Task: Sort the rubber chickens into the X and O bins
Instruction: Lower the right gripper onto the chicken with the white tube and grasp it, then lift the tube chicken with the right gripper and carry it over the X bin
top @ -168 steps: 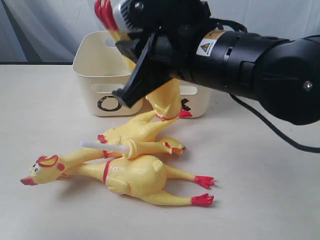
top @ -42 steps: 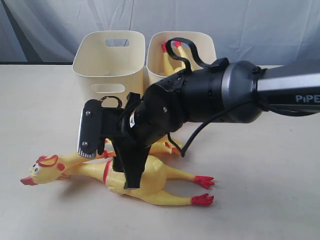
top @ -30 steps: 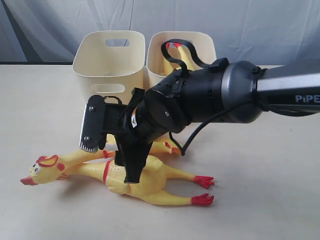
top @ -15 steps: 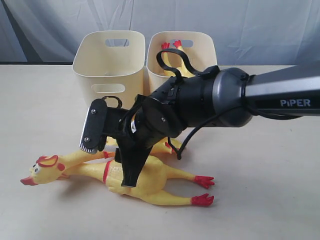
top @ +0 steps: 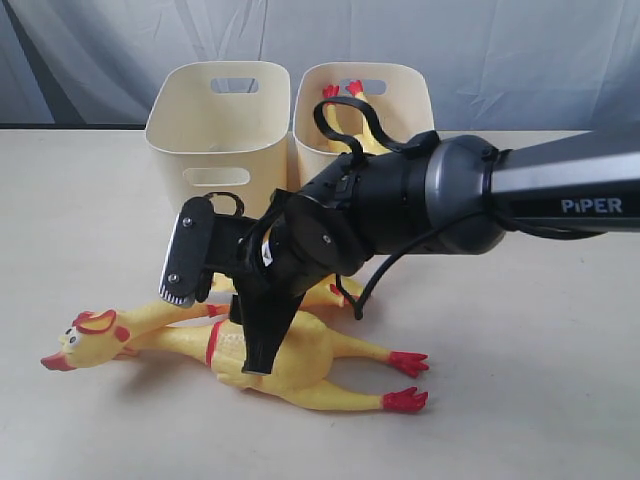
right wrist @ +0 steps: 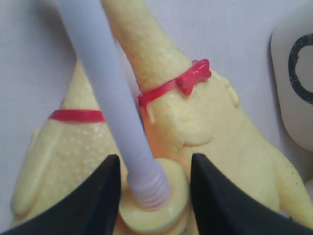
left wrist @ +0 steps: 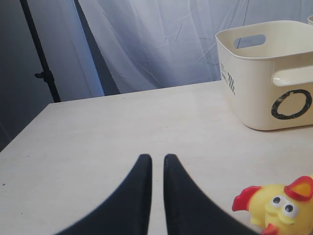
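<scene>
at the back of the table (top: 90, 220), two cream bins side by side: o bin (top: 215, 120) on the left, other bin (top: 412, 95) on the right, its mark hidden behind the arm. in the other bin, third chicken (top: 352, 120), red feet poking up above the rim.

in front of the bins, front chicken (top: 310, 362) flat on the table, head toward the left, red feet toward the right. just behind and touching it, back chicken (top: 318, 296), mostly hidden under the right arm (top: 420, 200).

reaches across from the right with the right gripper (top: 215, 328), pointing down over both chickens. in the right wrist view, grasps the yellow collar (right wrist: 173, 193) at the base of the white tube (right wrist: 105, 83) of a smaller chicken lying on top of both: one black finger (right wrist: 105, 196) against each side of the collar, tube rising between them. just beside the tube, red neck band (right wrist: 171, 87) with a small bow.

in the left wrist view, left gripper (left wrist: 156, 160) over bare table, well apart from the bins, clenched down to a thin slit, grasping nothing. near it, at the edge of that view, the front chicken's head. farther off, the o bin, black o (left wrist: 292, 104) facing the camera.
</scene>
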Controlling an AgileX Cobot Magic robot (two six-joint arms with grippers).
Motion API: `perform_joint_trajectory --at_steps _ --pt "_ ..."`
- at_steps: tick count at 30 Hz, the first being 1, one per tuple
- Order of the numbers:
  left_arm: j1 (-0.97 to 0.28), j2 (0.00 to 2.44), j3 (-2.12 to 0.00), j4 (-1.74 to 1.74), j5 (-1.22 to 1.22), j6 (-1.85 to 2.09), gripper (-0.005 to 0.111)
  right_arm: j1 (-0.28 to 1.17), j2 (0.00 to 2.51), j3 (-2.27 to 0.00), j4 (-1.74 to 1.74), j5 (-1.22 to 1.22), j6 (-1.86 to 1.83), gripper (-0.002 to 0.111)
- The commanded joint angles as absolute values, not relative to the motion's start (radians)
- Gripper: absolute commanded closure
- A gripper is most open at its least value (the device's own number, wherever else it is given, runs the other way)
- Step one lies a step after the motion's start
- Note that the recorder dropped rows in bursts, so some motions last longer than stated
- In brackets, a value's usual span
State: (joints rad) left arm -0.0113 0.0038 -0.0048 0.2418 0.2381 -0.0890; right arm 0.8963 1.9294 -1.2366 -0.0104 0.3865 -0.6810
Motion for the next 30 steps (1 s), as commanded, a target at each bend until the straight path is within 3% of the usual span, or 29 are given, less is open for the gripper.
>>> perform_joint_trajectory --at_steps 1,30 --pt "-0.01 0.0 0.0 0.247 0.233 -0.09 0.097 0.896 1.92 -1.242 -0.017 0.391 -0.678 0.109" --pt "-0.01 0.0 0.0 0.247 0.233 -0.09 0.097 0.896 1.643 -1.242 0.01 0.36 -0.652 0.109"
